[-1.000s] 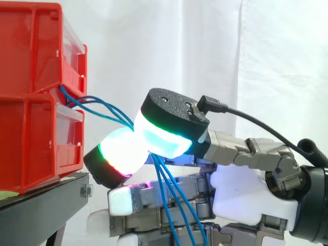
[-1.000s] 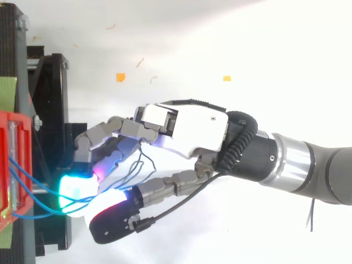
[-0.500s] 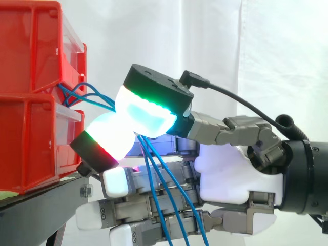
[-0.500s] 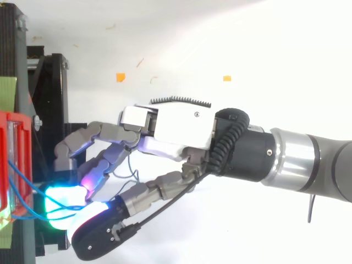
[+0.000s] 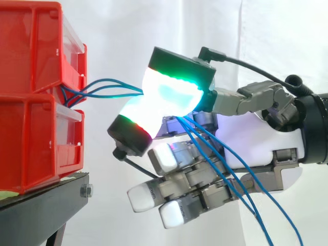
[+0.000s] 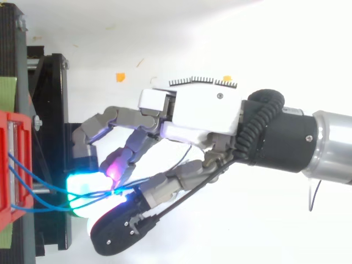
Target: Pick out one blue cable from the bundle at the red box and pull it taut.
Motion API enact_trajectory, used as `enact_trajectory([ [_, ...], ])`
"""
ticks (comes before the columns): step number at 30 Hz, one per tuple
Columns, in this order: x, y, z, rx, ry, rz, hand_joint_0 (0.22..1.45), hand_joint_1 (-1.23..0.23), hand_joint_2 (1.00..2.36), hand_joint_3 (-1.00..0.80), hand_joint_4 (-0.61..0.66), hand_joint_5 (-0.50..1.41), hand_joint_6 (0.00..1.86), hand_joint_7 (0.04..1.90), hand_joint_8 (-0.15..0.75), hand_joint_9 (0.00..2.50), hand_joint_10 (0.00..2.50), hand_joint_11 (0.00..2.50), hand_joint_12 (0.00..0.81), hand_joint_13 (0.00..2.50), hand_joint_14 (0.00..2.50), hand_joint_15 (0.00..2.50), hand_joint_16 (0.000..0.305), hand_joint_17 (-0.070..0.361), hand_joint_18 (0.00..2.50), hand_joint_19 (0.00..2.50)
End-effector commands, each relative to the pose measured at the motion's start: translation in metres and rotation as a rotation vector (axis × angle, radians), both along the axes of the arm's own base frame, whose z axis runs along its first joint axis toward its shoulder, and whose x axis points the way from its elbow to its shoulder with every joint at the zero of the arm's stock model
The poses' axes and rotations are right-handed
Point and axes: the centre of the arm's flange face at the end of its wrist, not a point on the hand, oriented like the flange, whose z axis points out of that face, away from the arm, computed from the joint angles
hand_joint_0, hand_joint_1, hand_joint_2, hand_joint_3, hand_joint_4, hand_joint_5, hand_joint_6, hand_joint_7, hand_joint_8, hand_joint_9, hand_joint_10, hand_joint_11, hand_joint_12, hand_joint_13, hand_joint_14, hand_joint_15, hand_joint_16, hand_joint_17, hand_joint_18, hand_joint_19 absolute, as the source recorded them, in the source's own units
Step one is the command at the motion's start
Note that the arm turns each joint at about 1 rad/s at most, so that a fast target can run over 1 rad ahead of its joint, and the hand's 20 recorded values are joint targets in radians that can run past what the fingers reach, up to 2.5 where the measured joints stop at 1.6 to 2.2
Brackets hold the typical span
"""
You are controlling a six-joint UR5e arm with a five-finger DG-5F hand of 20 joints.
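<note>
Since half a second ago the hand (image 5: 266,141) has drawn back from the bins (image 5: 31,107) and risen a little. Its glowing pads (image 5: 171,92), which sat close to the lower bin's front, now stand clear of the bins with curtain (image 5: 128,31) showing between. The blue cables (image 5: 110,88) looped loosely at the bins before. Now they run flatter, almost level, from the seam between the upper and lower bin out to the pads.

The hand is clamped on the cables: a cyan pad edged green presses down against a white pad edged red, and several blue strands pass between them. How many are caught I cannot tell. Past the pinch, on the side away from the bins, the strands fall slanting downward across the other fingers, which are bent with their white tips pointing down and back toward the bins.

From above, the hand (image 6: 203,113) reaches toward the bins (image 6: 11,165), and the cables (image 6: 38,179) leave the bins as separate lines that converge at the pinch. The pinch lies past the edge of the stand (image 6: 52,110) farthest from the bins.
</note>
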Motion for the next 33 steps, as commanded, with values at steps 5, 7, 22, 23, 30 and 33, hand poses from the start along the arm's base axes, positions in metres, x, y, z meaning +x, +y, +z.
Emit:
enact_trajectory([
  [5, -0.0052, -0.0046, 0.0001, -0.002, 0.039, 0.020, 0.67, -0.93, 1.00, -0.50, -0.02, -0.12, 0.93, 1.06, 0.275, 1.15, 0.02, 0.58, 0.347, 0.83, 0.02, 0.42, 0.042, 0.094, 0.73, 0.53],
  [7, -0.0059, -0.0071, -0.0004, -0.002, 0.045, 0.028, 0.63, -0.92, 1.00, -0.50, 0.03, -0.12, 0.91, 0.99, 0.280, 1.14, 0.02, 0.56, 0.349, 0.83, 0.02, 0.43, 0.042, 0.095, 0.72, 0.53],
  [22, -0.0069, -0.0116, 0.0011, -0.007, 0.054, 0.025, 0.50, -0.62, 1.00, -0.50, 0.06, -0.11, 0.87, 0.90, 0.297, 1.16, 0.02, 0.54, 0.379, 0.84, 0.02, 0.43, 0.048, 0.109, 0.74, 0.56],
  [23, -0.0064, -0.0115, 0.0007, -0.007, 0.054, 0.025, 0.50, -0.61, 1.00, -0.50, 0.07, -0.11, 0.87, 0.90, 0.299, 1.17, 0.02, 0.54, 0.379, 0.84, 0.02, 0.42, 0.048, 0.109, 0.74, 0.56],
  [30, -0.0058, -0.0111, 0.0038, -0.006, 0.049, 0.028, 0.61, -0.66, 1.00, -0.46, -0.04, -0.10, 0.87, 1.03, 0.279, 1.19, 0.02, 0.55, 0.356, 0.84, 0.02, 0.44, 0.043, 0.098, 0.71, 0.59],
  [33, -0.0058, -0.0124, 0.0038, -0.006, 0.049, 0.025, 0.63, -0.74, 1.01, -0.37, -0.01, -0.10, 0.88, 1.08, 0.283, 1.20, 0.02, 0.56, 0.356, 0.85, 0.02, 0.44, 0.044, 0.098, 0.72, 0.58],
])
